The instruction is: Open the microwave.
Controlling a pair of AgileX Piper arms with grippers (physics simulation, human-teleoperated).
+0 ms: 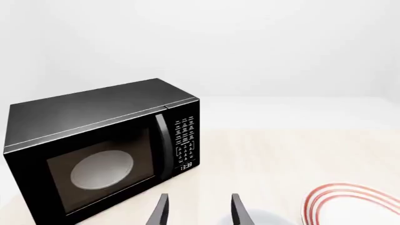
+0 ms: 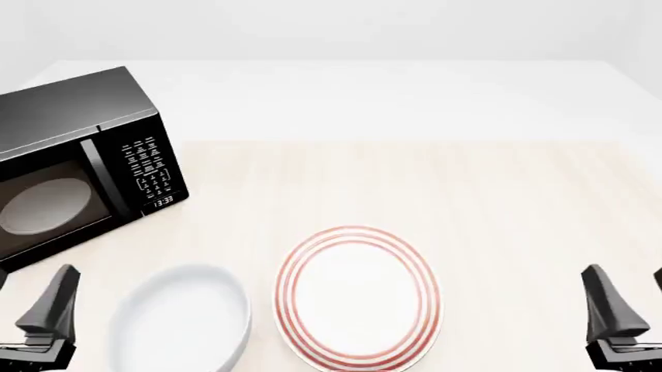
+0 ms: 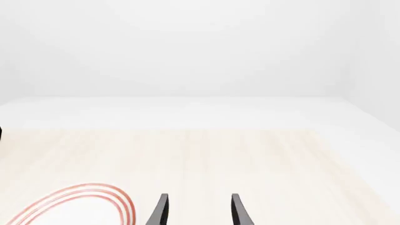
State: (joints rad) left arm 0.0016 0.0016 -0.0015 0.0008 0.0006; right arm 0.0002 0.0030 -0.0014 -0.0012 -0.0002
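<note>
The microwave [image 2: 73, 132] is a glossy black box at the table's far left, angled a little toward the middle. Its door is closed, with the pale turntable [image 2: 42, 205] showing through the window. The vertical handle [image 2: 98, 174] runs beside the keypad [image 2: 150, 167]. In the left wrist view the microwave [image 1: 93, 117] fills the left half, its handle [image 1: 164, 140] ahead of the fingers. My left gripper [image 2: 31, 275] [image 1: 198, 199] hangs open near the front edge, well short of the microwave. My right gripper [image 2: 625, 273] [image 3: 198, 199] is open at the front right, holding nothing.
A white oval bowl [image 2: 181, 318] lies just right of the left gripper. A white plate with red rings [image 2: 357, 294] lies at the front centre, and its rim also shows in the right wrist view as the plate [image 3: 81, 199]. The table [image 2: 414, 178] is pale wood.
</note>
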